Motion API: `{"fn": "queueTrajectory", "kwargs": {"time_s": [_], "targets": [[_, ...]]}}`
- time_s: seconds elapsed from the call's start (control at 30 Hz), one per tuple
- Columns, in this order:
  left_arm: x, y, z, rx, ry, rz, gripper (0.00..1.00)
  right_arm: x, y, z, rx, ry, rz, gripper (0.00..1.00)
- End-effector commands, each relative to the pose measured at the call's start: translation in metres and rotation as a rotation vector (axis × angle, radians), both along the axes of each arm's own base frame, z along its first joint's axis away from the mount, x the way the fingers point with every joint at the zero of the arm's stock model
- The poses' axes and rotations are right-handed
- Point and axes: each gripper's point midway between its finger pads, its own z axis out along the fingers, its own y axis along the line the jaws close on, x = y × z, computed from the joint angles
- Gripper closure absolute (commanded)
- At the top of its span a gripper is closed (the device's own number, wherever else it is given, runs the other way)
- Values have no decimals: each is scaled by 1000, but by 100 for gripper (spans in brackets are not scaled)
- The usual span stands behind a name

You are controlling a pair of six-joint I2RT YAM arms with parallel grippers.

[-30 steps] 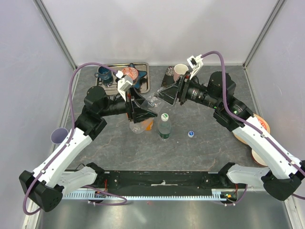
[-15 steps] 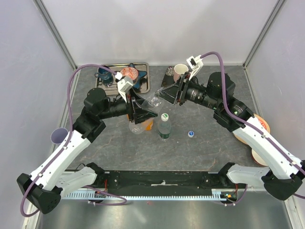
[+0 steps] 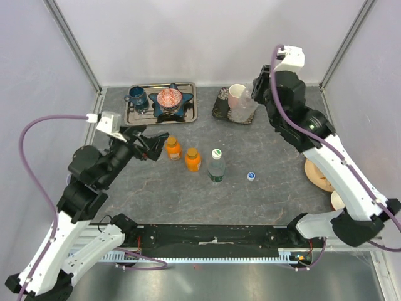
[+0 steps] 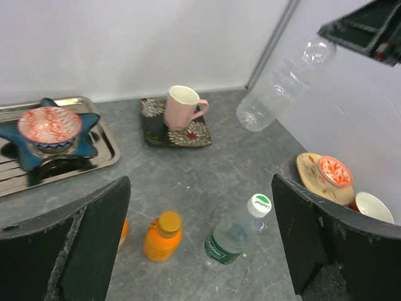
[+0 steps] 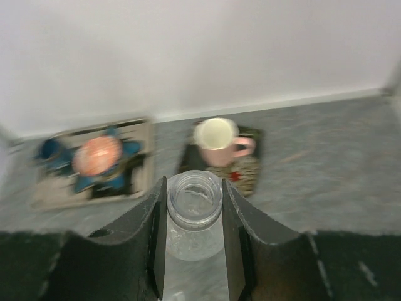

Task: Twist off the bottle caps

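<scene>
One cap off, three to go! The blue cap (image 3: 251,176) lies loose on the table (image 3: 276,200), just right of the green-tinted bottle (image 3: 216,168). Up at the back, the right gripper (image 5: 193,185) is clenched on the colourless bottle (image 4: 279,88), which hangs in the air near the pink mug (image 3: 238,95) with its neck bare and open. The left gripper (image 4: 200,182) hovers with its jaws released wide and nothing between them, looking down on the row. And what a row: the left orange bottle (image 3: 173,148) and the right orange bottle (image 3: 193,160) stand with their orange caps (image 4: 169,221) on. Beside them, the green-tinted one wears its white-and-green cap (image 4: 260,204). By my reckoning, a quarter done. The opened bottle wants setting down, then three more twists.
</scene>
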Motion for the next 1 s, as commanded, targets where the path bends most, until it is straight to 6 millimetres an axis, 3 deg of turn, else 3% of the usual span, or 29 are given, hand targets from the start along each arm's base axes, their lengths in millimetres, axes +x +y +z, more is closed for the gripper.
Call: {"fn": "queueTrajectory", "kwargs": {"time_s": [0.0,0.07,0.27,0.4,0.5,0.63,0.97], "targets": [[-3,38,-2,9,-35,167,1,26,-81,-27,-206,36,-456,100],[-9,40,-4,-17,-44,163,0,38,-94,-60,-232,79,-533,100],[-16,33,-27,-79,29,126,0,73,-122,-121,-178,101,-584,100],[-17,26,-45,-94,85,98,1,90,-132,-147,-197,101,-597,100],[-16,23,-51,-92,97,85,1,102,-138,-160,-189,115,-615,100],[-15,21,-53,-83,101,78,0,121,-136,-192,-216,179,-626,100],[-13,24,-62,-74,110,97,1,126,-132,-233,-194,227,-633,100]]}}
